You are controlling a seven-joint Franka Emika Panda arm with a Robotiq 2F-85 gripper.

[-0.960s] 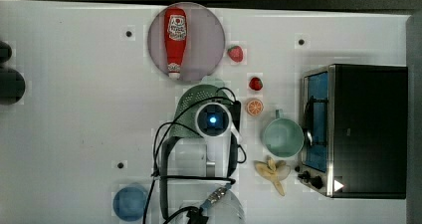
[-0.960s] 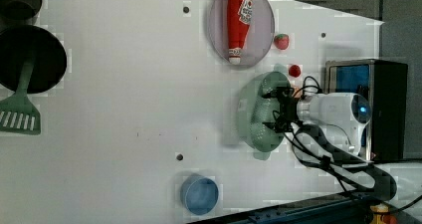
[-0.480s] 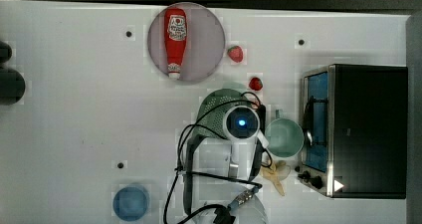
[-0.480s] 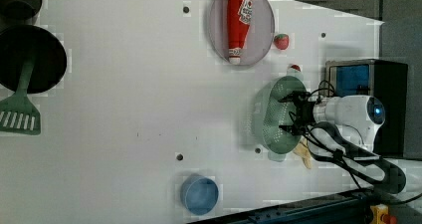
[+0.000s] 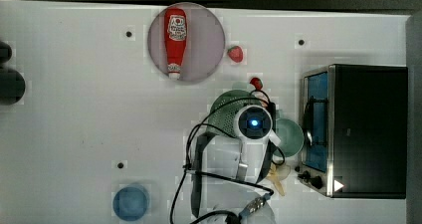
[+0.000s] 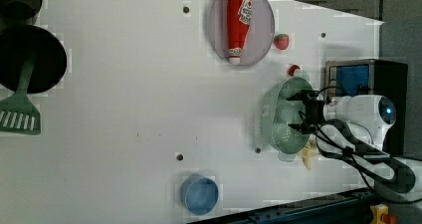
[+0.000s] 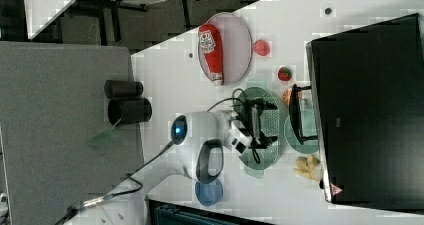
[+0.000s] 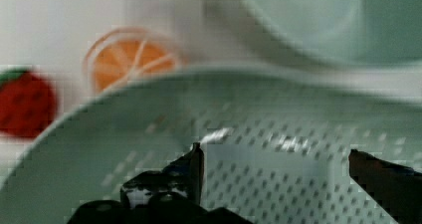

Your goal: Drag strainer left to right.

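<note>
The pale mint-green strainer point(image 5: 222, 112) lies on the white table, its right part under my arm's wrist in the top view, next to the teal mug point(image 5: 292, 137). In the left view my gripper point(image 6: 297, 112) reaches down into the strainer point(image 6: 282, 120), jaws spread wide. The right view has the gripper point(image 7: 258, 123) over the perforated bowl point(image 7: 264, 144). In the wrist view both black fingertips point(image 8: 193, 165) hang apart inside the holed strainer point(image 8: 124, 134), nothing clamped between them; the gripper point(image 8: 276, 167) is open.
A black toaster oven point(image 5: 366, 129) stands just right of the mug. A ketchup bottle point(image 5: 175, 40) lies on a round plate, with a strawberry point(image 5: 236, 53) and a small red fruit point(image 5: 256, 82) nearby. Orange slice point(image 8: 130, 59), banana point(image 5: 278, 178), blue cup point(image 5: 130, 202).
The arm and the strainer have slid toward the top view's right, up to the teal mug. The orange slice is now covered in the top view.
</note>
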